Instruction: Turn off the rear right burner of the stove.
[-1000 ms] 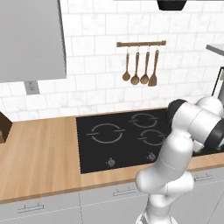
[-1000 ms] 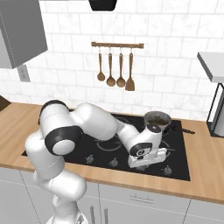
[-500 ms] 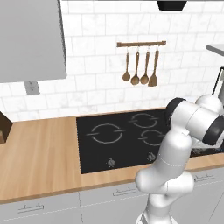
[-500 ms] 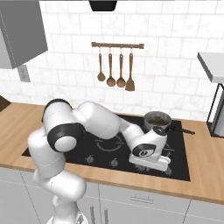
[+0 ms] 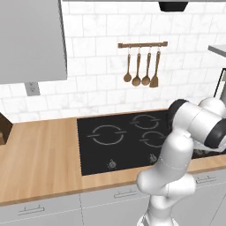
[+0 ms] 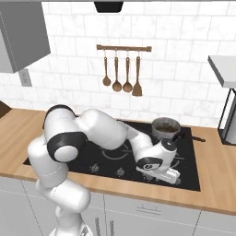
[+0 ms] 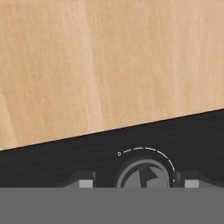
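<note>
arm: reaching forward, bent low | claw (image 6: 171, 174): down, fingers spread

I'm looking at the wooden counter (image 5: 39, 163) running across the middle of both base views. The black stove (image 5: 119, 145) is set into it, centre frame. A dark pot (image 6: 166, 128) stands on the stove's rear right in my right view. A brown block (image 5: 4, 128) sits on the counter at far left.
</note>
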Controlling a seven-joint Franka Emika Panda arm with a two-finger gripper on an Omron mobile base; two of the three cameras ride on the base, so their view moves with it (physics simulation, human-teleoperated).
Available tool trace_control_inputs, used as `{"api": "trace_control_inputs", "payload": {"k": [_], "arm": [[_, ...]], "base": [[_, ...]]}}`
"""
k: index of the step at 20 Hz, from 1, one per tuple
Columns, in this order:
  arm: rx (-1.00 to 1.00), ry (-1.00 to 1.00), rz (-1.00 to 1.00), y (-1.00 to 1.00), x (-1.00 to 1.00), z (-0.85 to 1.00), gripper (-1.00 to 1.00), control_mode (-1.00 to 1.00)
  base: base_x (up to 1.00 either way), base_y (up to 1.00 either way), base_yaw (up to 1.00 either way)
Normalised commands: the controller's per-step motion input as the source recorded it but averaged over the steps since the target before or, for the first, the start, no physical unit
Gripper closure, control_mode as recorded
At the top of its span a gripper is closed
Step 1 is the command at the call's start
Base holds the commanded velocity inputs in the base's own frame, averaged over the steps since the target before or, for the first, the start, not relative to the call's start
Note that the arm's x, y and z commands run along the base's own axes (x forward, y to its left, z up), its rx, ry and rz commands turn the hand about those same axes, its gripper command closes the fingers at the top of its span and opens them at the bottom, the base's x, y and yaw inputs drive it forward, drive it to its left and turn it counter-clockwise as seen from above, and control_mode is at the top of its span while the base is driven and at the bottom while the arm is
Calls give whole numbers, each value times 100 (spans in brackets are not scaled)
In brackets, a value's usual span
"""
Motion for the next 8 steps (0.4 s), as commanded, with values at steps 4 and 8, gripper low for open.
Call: {"api": "trace_control_inputs", "payload": {"k": [4, 8], "arm": [[3, 1, -97, -8, 11, -24, 100, -100], [0, 4, -99, 4, 2, -37, 100, -100]], "base": [[0, 0, 0], [0, 0, 0]]}}
